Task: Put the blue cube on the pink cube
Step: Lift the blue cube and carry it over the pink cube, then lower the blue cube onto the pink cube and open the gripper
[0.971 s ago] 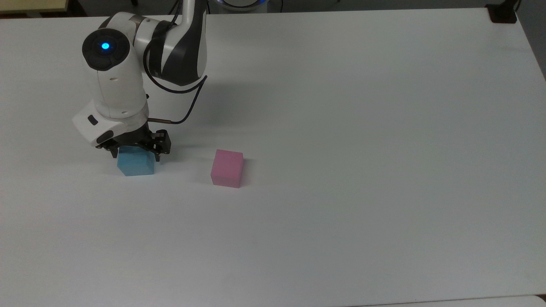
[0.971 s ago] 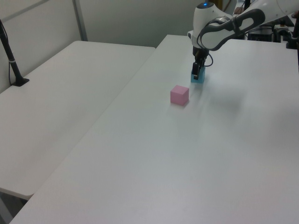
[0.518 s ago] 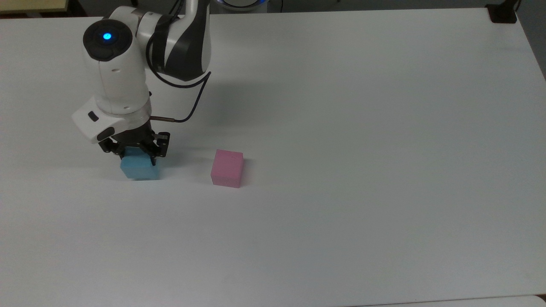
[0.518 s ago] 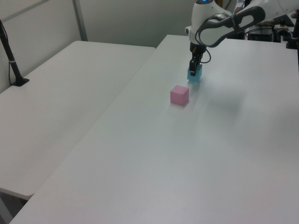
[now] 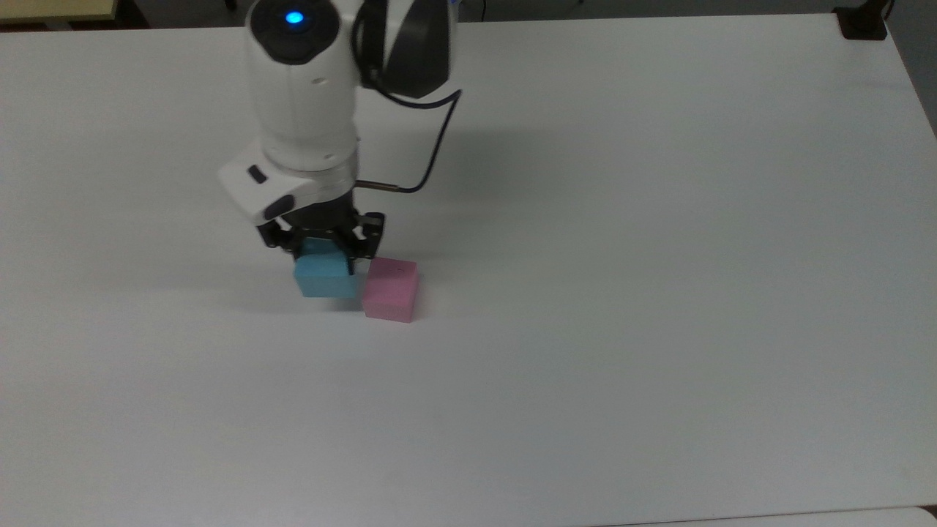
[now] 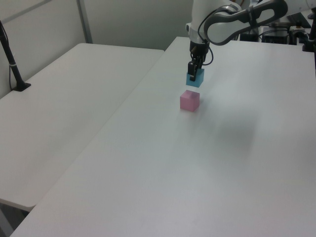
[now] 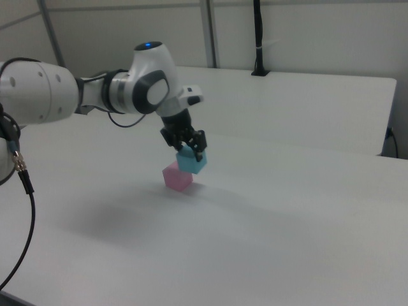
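Blue cube (image 6: 194, 79) gripped aloft by the hand (image 6: 193, 74) — just beside the pink cube (image 6: 189, 100); white table (image 6: 237, 158) around.

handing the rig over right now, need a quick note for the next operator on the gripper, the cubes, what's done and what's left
Gripper: shut on the blue cube, holding it in the air, clear of the table.
Pink cube: sitting on the table, untouched, nothing on it.
Blue cube is close to the pink cube and higher than its top, but not yet centred over it.
Done: pick and lift.
Left: line the blue cube up over the pink one, lower it onto the top face, open, withdraw.
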You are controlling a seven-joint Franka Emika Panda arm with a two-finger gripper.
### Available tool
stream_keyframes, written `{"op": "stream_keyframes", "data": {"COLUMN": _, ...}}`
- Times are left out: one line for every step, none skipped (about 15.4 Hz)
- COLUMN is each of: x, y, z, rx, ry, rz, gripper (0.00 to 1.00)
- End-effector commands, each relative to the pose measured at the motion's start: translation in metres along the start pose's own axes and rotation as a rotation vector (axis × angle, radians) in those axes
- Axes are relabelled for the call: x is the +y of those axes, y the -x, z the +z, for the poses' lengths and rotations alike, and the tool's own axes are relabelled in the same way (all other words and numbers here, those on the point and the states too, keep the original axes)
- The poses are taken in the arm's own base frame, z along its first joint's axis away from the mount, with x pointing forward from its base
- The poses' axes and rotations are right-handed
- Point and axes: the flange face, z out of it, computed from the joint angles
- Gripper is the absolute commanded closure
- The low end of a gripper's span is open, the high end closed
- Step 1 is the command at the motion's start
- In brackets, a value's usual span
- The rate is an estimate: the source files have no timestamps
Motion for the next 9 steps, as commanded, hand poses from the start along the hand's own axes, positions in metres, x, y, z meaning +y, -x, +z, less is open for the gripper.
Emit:
{"op": "stream_keyframes", "data": {"x": -0.042, "y": 0.009, "z": -0.008, "rx": -0.011, "ry": -0.017, "rz": 0.045, "gripper": 0.69}}
{"op": "stream_keyframes", "data": {"x": -0.05, "y": 0.009, "z": -0.008, "rx": -0.012, "ry": -0.018, "rz": 0.044, "gripper": 0.68}}
{"op": "stream_keyframes", "data": {"x": -0.053, "y": 0.01, "z": -0.007, "rx": -0.014, "ry": -0.016, "rz": 0.038, "gripper": 0.64}}
{"op": "stream_keyframes", "data": {"x": -0.055, "y": 0.011, "z": -0.006, "rx": -0.017, "ry": -0.015, "rz": 0.034, "gripper": 0.57}}
{"op": "stream_keyframes", "data": {"x": -0.055, "y": 0.011, "z": -0.005, "rx": -0.018, "ry": -0.011, "rz": 0.032, "gripper": 0.43}}
{"op": "stream_keyframes", "data": {"x": -0.055, "y": 0.011, "z": -0.005, "rx": -0.018, "ry": -0.011, "rz": 0.032, "gripper": 0.14}}
{"op": "stream_keyframes", "data": {"x": -0.056, "y": 0.012, "z": -0.006, "rx": -0.019, "ry": -0.01, "rz": 0.028, "gripper": 0.0}}
{"op": "stream_keyframes", "data": {"x": -0.056, "y": 0.012, "z": -0.007, "rx": -0.022, "ry": -0.01, "rz": 0.024, "gripper": 0.0}}
{"op": "stream_keyframes", "data": {"x": -0.058, "y": 0.012, "z": -0.009, "rx": -0.02, "ry": -0.01, "rz": 0.024, "gripper": 0.0}}
